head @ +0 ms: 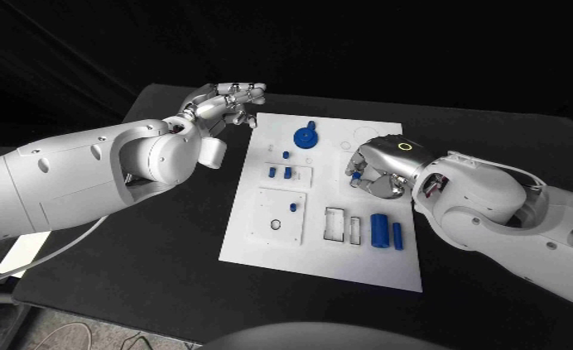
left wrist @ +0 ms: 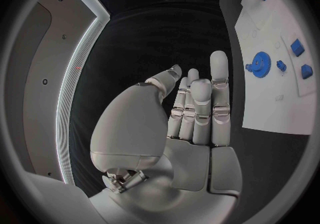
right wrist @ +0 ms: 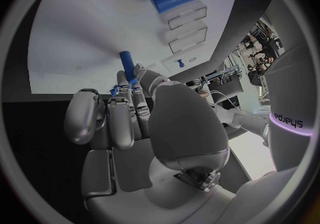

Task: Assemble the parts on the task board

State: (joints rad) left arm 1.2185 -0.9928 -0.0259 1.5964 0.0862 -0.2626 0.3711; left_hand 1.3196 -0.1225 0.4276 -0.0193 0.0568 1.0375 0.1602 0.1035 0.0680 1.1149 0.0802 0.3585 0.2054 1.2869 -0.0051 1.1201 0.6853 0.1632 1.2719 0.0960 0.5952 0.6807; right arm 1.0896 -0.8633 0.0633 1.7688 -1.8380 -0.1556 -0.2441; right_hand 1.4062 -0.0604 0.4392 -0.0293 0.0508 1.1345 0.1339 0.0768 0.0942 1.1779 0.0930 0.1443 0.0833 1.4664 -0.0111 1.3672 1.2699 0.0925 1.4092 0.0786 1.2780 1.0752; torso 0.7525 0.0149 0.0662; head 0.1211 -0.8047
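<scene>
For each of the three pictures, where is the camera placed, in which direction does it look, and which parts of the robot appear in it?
Head view: sits on the robot's head, looks down at the task board; both arms enter, left robot hand off the board's far left corner, right robot hand over the board.
Left wrist view: sits behind the left robot hand, fingers held straight and empty, facing the dark backdrop, with the board and the blue gear at the right edge.
Right wrist view: sits behind the right robot hand, which pinches a small blue peg over the board.
Shared: head and left wrist views both show the gear.
</scene>
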